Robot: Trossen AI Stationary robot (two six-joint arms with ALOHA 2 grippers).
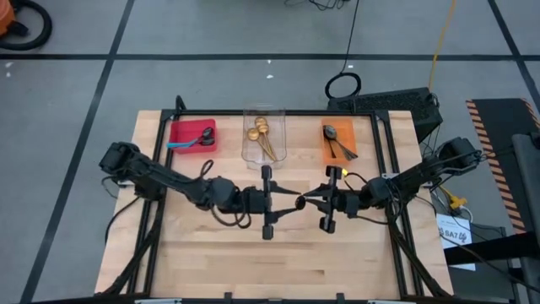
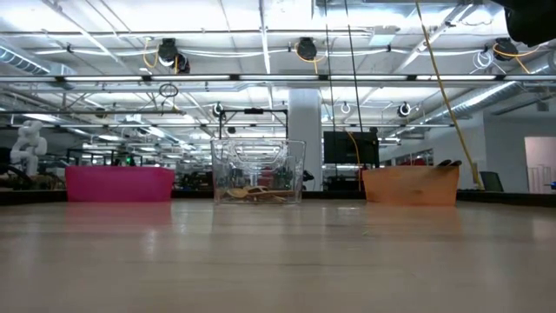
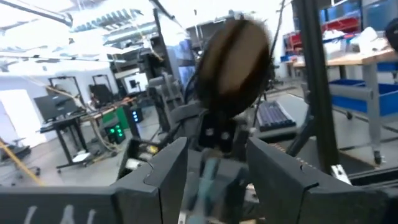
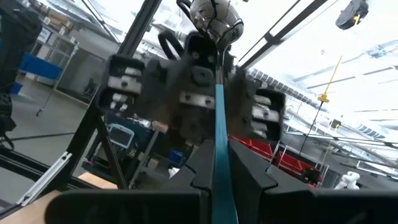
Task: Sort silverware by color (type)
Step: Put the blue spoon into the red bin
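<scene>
Your two arms reach inward above the middle of the table, wrists level, the left gripper and right gripper nearly tip to tip. Your right gripper is clamped on the light blue handle of a spoon, its dark bowl facing your left gripper, whose fingers stand apart around it. Behind them sit the red bin, clear bin of gold spoons and orange bin.

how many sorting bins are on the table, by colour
pink-red rectangular plastic bin: 1
clear see-through plastic bin: 1
orange rectangular bin: 1
total: 3
</scene>
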